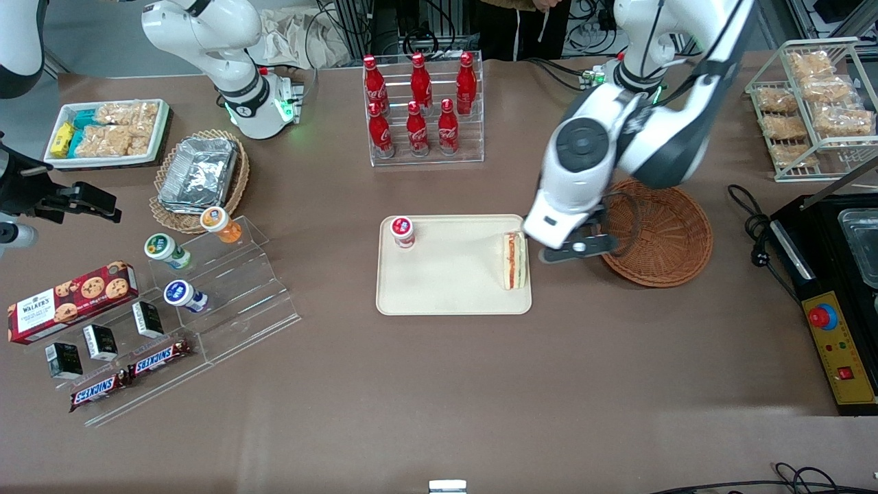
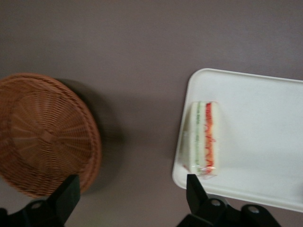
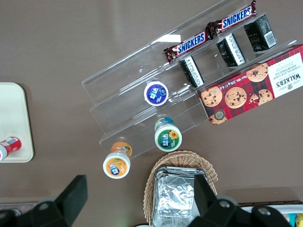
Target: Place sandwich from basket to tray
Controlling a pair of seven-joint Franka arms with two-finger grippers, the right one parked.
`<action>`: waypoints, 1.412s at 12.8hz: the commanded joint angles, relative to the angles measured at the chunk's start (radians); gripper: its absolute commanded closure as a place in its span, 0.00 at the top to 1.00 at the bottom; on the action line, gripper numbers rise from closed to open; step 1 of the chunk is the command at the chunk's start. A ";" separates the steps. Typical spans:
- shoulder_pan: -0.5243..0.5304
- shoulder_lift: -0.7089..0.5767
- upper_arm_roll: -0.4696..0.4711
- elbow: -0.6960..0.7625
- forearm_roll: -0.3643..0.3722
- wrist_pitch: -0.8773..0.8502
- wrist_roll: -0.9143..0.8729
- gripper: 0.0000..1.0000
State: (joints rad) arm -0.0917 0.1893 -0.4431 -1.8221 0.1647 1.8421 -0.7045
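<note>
The sandwich [image 1: 514,261] [image 2: 204,137], a white wedge with red and green filling, lies on the cream tray [image 1: 446,288] [image 2: 255,142] at the rim nearest the basket. The reddish-brown wicker basket [image 1: 662,233] [image 2: 42,132] sits beside the tray, toward the working arm's end, and nothing shows inside it. My gripper [image 1: 579,248] [image 2: 132,182] hangs open over the bare table between tray and basket. It holds nothing. One black fingertip [image 2: 191,182] is close to the sandwich's corner and the other fingertip [image 2: 71,184] is by the basket's rim.
A small red-capped bottle [image 1: 402,232] stands on the tray's corner. A clear rack of cola bottles [image 1: 422,103] is farther from the camera. A black machine with a yellow control box [image 1: 840,343] and a wire snack rack [image 1: 809,103] sit at the working arm's end.
</note>
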 commanded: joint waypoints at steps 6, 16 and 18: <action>0.012 -0.175 0.288 -0.014 -0.106 -0.102 0.501 1.00; 0.047 -0.176 0.478 0.202 -0.157 -0.219 0.723 1.00; 0.047 -0.176 0.478 0.210 -0.166 -0.221 0.721 1.00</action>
State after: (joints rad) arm -0.0498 0.0042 0.0361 -1.6423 0.0092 1.6484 0.0030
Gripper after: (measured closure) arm 0.000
